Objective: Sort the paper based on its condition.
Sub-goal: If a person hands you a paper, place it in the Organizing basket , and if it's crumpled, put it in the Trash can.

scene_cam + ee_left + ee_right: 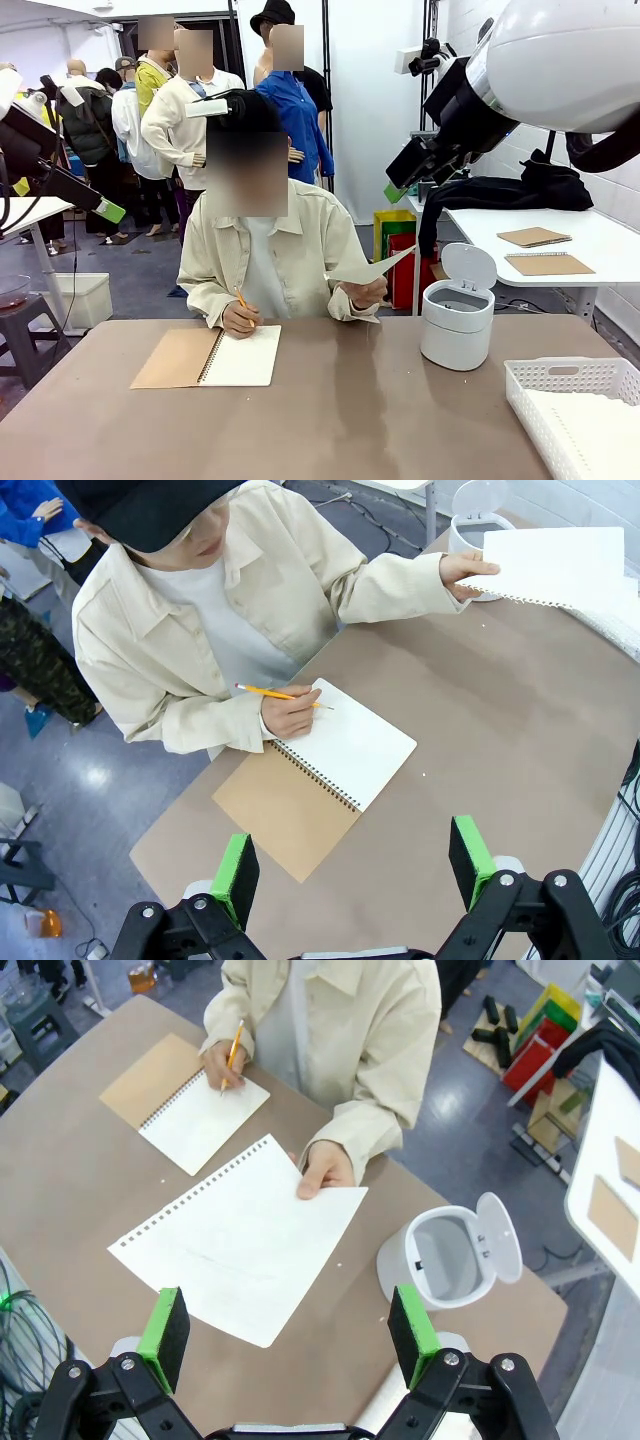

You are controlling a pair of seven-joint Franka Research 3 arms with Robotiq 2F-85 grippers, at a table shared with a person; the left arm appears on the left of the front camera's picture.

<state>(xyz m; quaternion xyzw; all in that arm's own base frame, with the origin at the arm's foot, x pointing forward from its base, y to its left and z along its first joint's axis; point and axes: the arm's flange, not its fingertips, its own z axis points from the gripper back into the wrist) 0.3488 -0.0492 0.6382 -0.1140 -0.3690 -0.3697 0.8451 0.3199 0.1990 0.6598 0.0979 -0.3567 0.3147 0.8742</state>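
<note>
The person's hand (325, 1168) holds out one loose off-white sheet of paper (240, 1235) with a punched edge. It's lifted clear of the brown tabletop (340, 400) and looks flat from the right wrist view, near the small round white bin (457, 320) whose flip lid stands open. The other hand (290, 712) grips a yellow pencil (275, 693) on the open spiral notebook with the brown kraft cover (320, 775). A white lattice plastic basket (570, 400) sits at the table's near right corner. Right gripper (288, 1322) hangs above the sheet, jaws spread wide, nothing between them — left gripper (355, 860) likewise spread and empty, high over the table near the notebook.
</note>
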